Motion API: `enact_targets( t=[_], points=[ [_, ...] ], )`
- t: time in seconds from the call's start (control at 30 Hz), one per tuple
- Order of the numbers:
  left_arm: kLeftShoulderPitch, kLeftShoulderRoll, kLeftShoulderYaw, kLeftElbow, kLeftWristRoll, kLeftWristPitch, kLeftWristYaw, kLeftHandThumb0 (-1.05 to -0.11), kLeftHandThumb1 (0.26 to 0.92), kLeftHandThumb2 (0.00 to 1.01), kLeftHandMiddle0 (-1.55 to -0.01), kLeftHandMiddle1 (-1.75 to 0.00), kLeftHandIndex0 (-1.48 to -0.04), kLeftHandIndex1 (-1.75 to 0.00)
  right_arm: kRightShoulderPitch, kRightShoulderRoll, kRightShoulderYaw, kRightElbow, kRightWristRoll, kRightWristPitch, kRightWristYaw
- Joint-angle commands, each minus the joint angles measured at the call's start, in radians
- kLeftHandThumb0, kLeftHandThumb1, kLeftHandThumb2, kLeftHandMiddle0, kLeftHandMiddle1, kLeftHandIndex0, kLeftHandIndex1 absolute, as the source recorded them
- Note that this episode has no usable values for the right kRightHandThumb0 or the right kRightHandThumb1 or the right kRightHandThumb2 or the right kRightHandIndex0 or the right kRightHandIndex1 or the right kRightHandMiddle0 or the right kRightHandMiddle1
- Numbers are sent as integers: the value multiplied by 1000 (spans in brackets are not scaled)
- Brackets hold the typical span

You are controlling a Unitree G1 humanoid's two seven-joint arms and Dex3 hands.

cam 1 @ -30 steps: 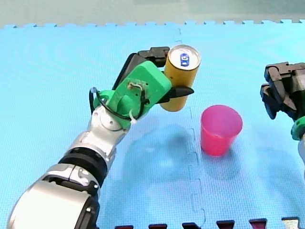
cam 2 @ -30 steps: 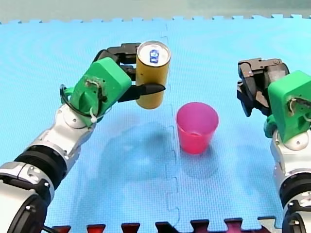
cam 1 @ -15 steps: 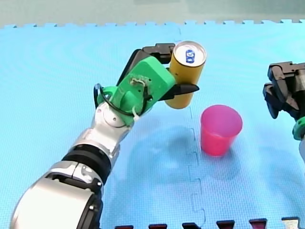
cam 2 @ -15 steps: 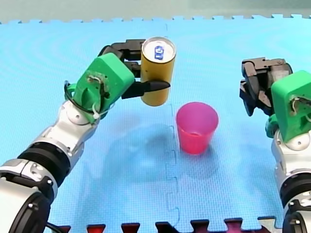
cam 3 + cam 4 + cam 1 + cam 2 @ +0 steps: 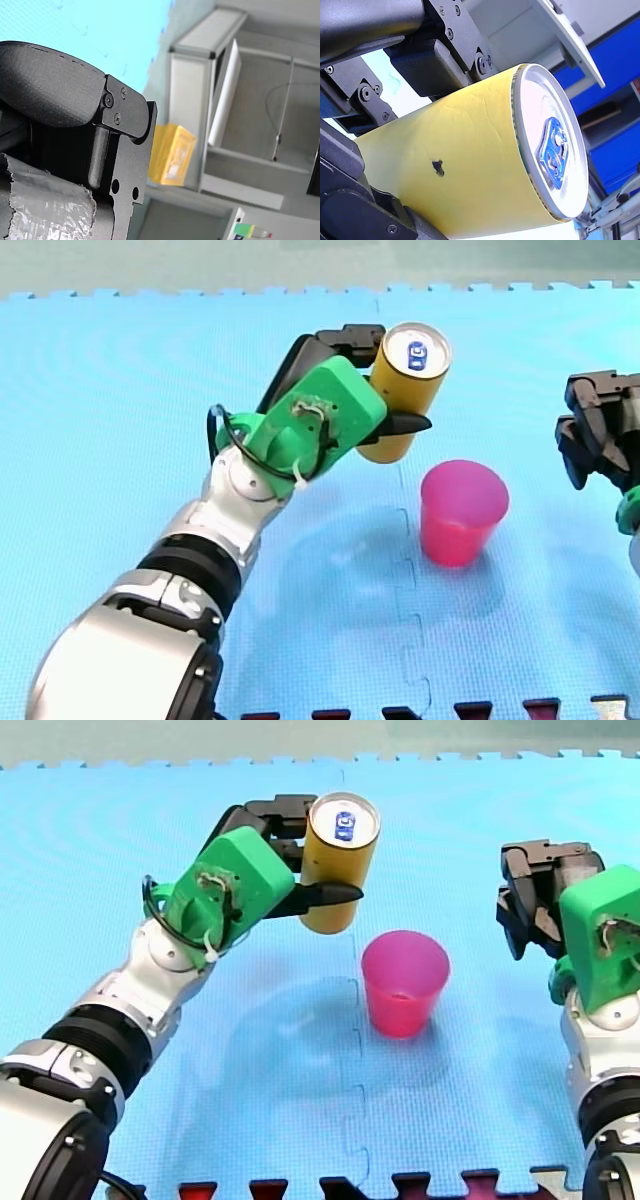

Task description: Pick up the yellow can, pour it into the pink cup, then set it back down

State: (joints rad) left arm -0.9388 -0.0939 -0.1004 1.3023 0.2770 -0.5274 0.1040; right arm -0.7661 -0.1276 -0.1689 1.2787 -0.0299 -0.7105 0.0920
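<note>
My left hand (image 5: 300, 855) is shut on the yellow can (image 5: 340, 860), holding it in the air above the blue mat. The can leans with its silver top and blue tab tipped toward the right. It hangs up and to the left of the pink cup (image 5: 403, 982), which stands upright on the mat. In the second wrist view the can (image 5: 470, 165) fills the space between black fingers (image 5: 440, 60). My right hand (image 5: 535, 900) hovers to the right of the cup, apart from it, fingers curled and holding nothing.
The blue foam mat (image 5: 300, 1070) covers the work surface, with a jigsaw seam running down the middle. Dark red blocks (image 5: 330, 1188) line the near edge. The first wrist view shows grey shelving with a yellow box (image 5: 170, 155).
My left hand has carried the can up and to the right, closer to the cup, and tilted it further. The right hand and the cup have stayed put.
</note>
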Motion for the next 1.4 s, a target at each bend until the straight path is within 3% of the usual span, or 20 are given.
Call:
enact_targets(
  t=[0.0, 0.57, 0.8, 1.37],
  points=[
    [-13, -1, 0, -4, -4, 3, -3, -375, 778, 1, -1358, 0, -1251, 0, -5, -5, 3, -3, -3, 2, -8],
    [-22, 7, -42, -7, 41, 25, 31, -414, 786, 2, -1356, -3, -1242, 0, -3, -5, 0, -3, 3, 4, -6],
    [-29, 10, -59, -5, 62, 49, 69, -436, 786, 1, -1359, -3, -1228, 0, -7, -2, -15, 0, 23, 10, 21],
    [-28, 15, -116, -3, 132, 102, 198, -499, 793, 1, -1365, -3, -1171, 0, 0, 5, -29, -5, 37, -11, 46]
  ],
)
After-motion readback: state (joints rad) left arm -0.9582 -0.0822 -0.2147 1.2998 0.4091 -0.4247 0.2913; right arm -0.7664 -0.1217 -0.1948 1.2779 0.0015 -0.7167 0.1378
